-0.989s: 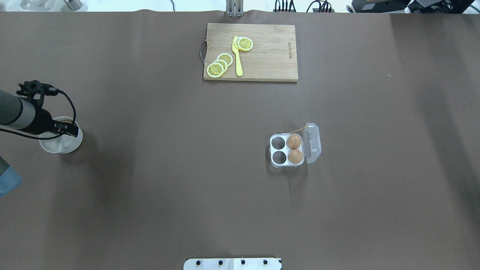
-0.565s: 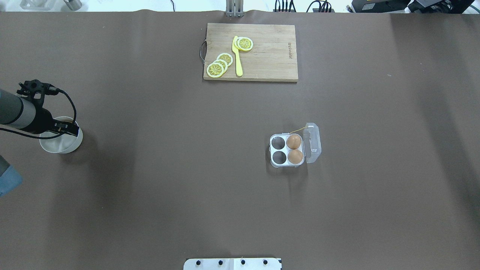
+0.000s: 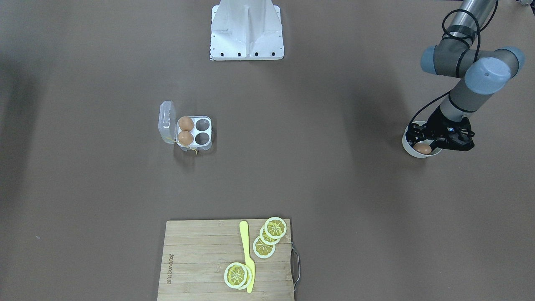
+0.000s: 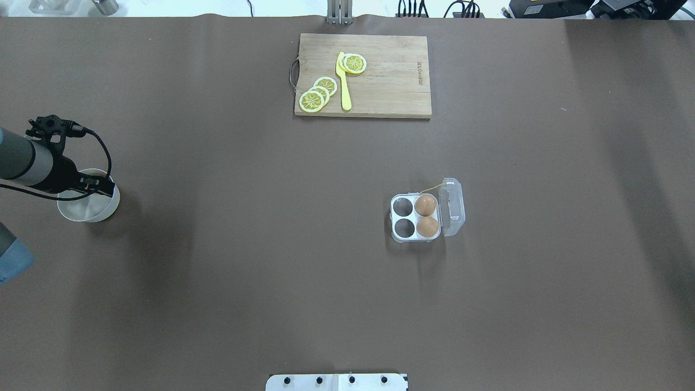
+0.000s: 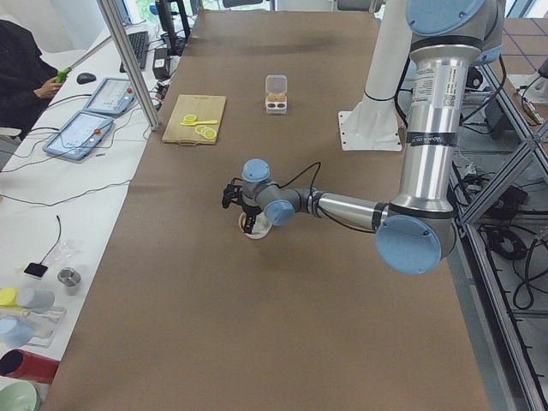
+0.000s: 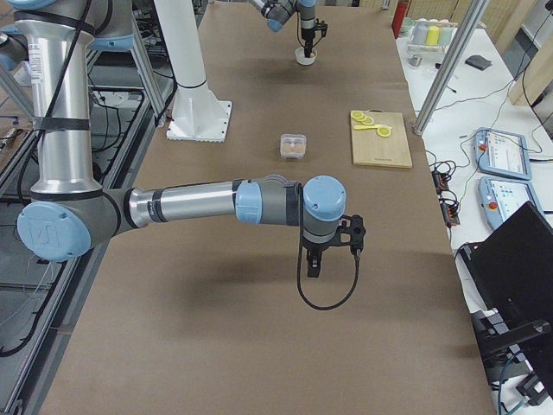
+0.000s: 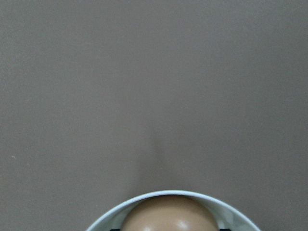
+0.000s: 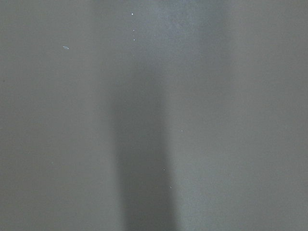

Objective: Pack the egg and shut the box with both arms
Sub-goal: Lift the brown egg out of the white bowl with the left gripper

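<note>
the left arm (image 5: 342, 208) has its upper link upright, its elbow low and its forearm level over the table (image 4: 271, 244), reaching toward the robot's left end. the wrist is bent down, so the left gripper (image 3: 426, 142) points into the white bowl (image 3: 411, 153). the egg (image 3: 423, 149) lies in the bowl right under the gripper. in the left wrist view its top shows just inside the bowl's rim, centred at the bottom edge. i cannot tell how wide the fingers stand or whether they touch the egg.

the right arm (image 6: 190, 203) shows only from the right end. its upper link is upright, its forearm is stretched level across the table and its wrist is turned down. the right gripper (image 6: 313, 264) hangs over bare table, well apart from the box (image 4: 402, 220). whether it is open or closed cannot be told from there.

the box sits toward the robot's right, with its lid (image 4: 453, 206) swung open on the side away from the bowl. two other eggs (image 4: 428, 226) fill the cells beside the lid, and the two cells on the bowl side are empty. a yellow string (image 4: 431, 188) trails from its far corner. a board (image 4: 391, 81) with lemon slices (image 4: 313, 100) and a knife (image 4: 344, 87) lies at the far edge.
</note>
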